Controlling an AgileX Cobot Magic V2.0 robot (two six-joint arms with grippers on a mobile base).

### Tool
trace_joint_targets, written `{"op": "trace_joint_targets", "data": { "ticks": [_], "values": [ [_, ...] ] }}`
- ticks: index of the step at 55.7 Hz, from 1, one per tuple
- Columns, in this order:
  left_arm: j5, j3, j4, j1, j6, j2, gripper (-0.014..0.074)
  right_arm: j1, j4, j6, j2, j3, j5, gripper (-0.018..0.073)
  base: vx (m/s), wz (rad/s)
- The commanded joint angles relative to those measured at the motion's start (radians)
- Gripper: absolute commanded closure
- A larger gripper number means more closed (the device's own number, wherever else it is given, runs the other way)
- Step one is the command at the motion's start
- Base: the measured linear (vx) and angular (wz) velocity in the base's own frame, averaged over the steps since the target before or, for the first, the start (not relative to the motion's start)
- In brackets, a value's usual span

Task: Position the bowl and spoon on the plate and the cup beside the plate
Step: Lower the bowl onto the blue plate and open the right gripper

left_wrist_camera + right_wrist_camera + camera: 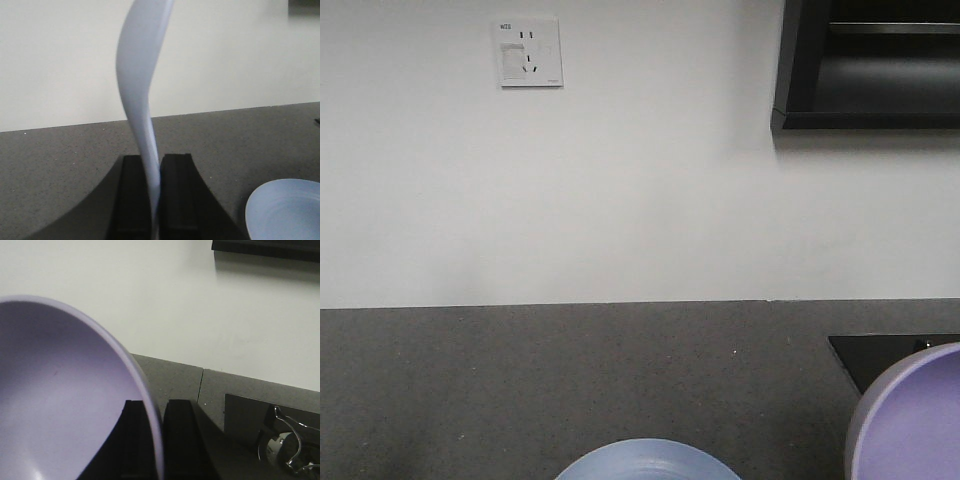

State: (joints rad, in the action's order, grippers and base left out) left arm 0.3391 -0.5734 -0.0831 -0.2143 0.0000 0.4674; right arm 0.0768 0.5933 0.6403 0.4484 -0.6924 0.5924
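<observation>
Left gripper (155, 167): jaws narrow, pinching the spoon (141, 90) by its handle, scoop pointing up.
Right gripper (156, 412): jaws narrow, clamped across the rim of the tilted bowl (60, 390).
Plate (287, 210): flat on the grey countertop (570, 380), between the two grippers, touching neither spoon nor bowl.
Wall: power socket (529, 52) high above the counter.

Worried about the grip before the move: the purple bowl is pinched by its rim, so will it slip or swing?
The bowl looks glossy and smooth, so it may be slippery in the right gripper. Clamped only at one edge of its thin rim, it could pivot if moved sharply. It looks like thin plastic, so probably light and fairly stiff.
</observation>
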Motion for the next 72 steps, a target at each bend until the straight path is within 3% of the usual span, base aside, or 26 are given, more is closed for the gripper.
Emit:
{"op": "trace_joint_targets", "data": {
  "ticks": [1,15,37,45,51,57,58,64,72],
  "values": [
    [-0.086,-0.025,-0.011,-0.002,-0.012,0.004,0.0599,-0.001,0.025,0.007,0.008,-0.029,-0.091,0.0568,0.0,0.0],
    [-0.086,-0.025,-0.011,-0.002,-0.012,0.004,0.0599,-0.001,0.028,0.006,0.008,-0.029,-0.105,0.0568,0.0,0.0],
    [-0.086,-0.025,-0.011,-0.002,-0.012,0.004,0.0599,-0.015,0.131,-0.015,0.024,-0.029,-0.11,0.0568,0.0,0.0],
    [-0.086,-0.025,-0.011,-0.002,-0.012,0.004,0.0599,-0.147,0.062,-0.106,0.164,-0.043,-0.041,0.0568,0.0,0.0],
    [-0.086,-0.025,-0.011,-0.002,-0.012,0.004,0.0599,-0.277,-0.101,-0.164,0.32,-0.099,0.029,0.0568,0.0,0.0],
    [-0.086,-0.025,-0.011,-0.002,-0.012,0.004,0.0599,-0.384,-0.259,-0.305,0.494,-0.196,0.062,0.0568,0.0,0.0],
    [-0.086,-0.025,-0.01,-0.002,-0.012,0.004,0.0599,-0.442,-0.328,-0.365,0.629,-0.28,0.067,0.0568,0.0,0.0],
    [-0.086,-0.025,-0.01,-0.002,-0.012,0.004,0.0599,-0.468,-0.312,-0.376,0.767,-0.353,0.078,0.0568,0.0,0.0],
    [-0.085,-0.025,-0.014,-0.002,-0.012,0.004,0.0599,-0.468,-0.215,-0.337,0.948,-0.437,0.088,0.0568,0.0,0.0]
  ]
}}
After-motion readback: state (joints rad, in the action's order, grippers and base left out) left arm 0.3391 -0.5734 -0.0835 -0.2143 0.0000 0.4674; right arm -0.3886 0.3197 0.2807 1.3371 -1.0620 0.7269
